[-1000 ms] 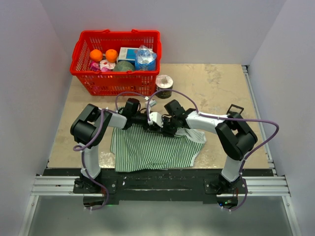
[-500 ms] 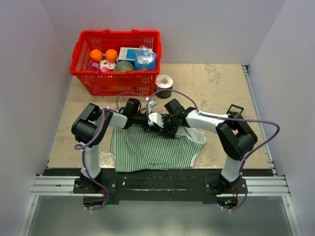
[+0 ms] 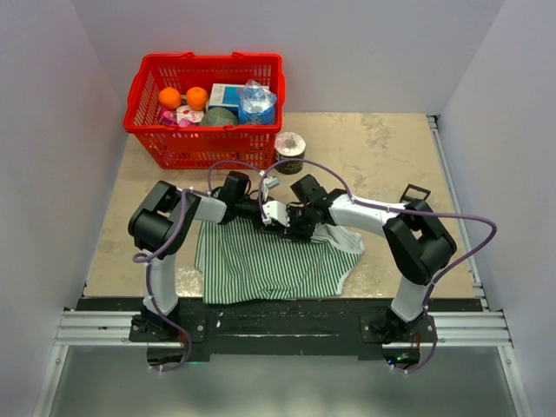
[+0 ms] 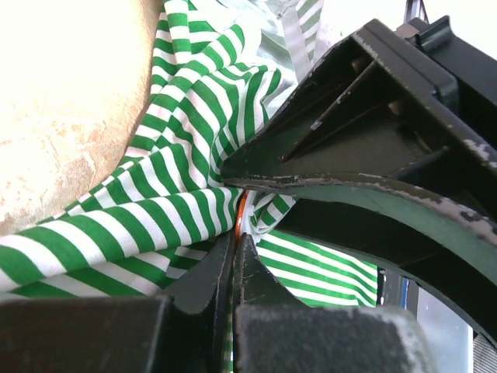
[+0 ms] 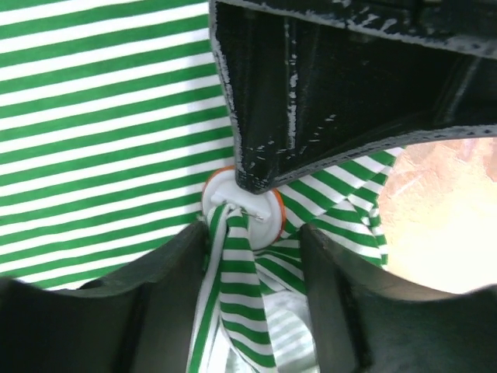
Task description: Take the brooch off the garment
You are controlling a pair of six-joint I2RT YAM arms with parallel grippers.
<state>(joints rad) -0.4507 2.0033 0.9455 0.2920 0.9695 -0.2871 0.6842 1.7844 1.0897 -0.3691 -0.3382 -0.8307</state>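
The two grippers meet at the brooch [image 5: 219, 190], on the upper edge of the garment [image 3: 269, 265], in the centre of the overhead frame.
Starting from the left, you have the left gripper [image 4: 234, 247] with its fingers pressed together. In its own view a thin orange rim of the brooch stands out from between the tips, at the lower middle, so it is clamped on the edge of the disc. In the right wrist view the brooch shows its white face in the middle of the frame, with striped cloth bunched under it. Further right in the overhead frame comes the right gripper [image 5: 252, 242]. Its jaws are apart, one on each side of this bunch, at the bottom of its own view.
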